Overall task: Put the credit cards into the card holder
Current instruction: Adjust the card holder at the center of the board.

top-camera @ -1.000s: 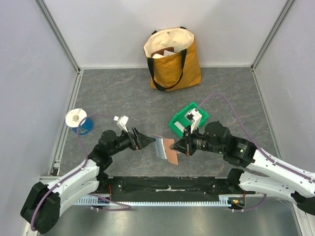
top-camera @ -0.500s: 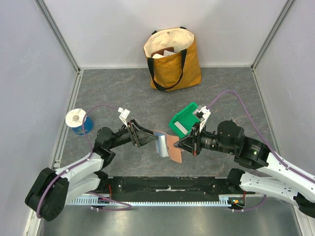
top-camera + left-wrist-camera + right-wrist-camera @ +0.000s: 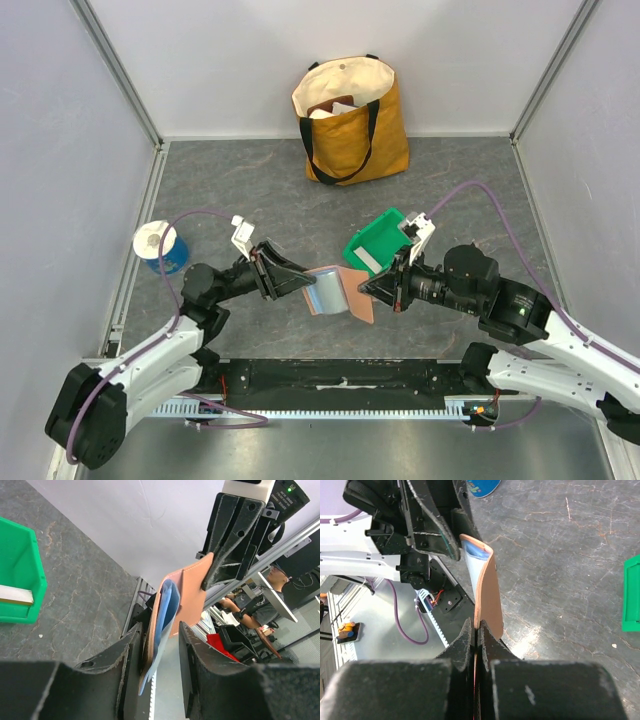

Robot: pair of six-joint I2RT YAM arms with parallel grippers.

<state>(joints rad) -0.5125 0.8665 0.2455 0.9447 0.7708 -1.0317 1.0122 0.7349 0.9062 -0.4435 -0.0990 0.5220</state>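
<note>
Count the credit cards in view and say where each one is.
1: a white card lying in the green bin. More may be hidden inside the card holder, which the right gripper pinches.

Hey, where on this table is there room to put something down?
Bare table lies back left, between tote bag and blue roll, and back right, between bag and side wall. Crowded front centre: left tool and right tool meet at the card holder beside the green bin.
</note>
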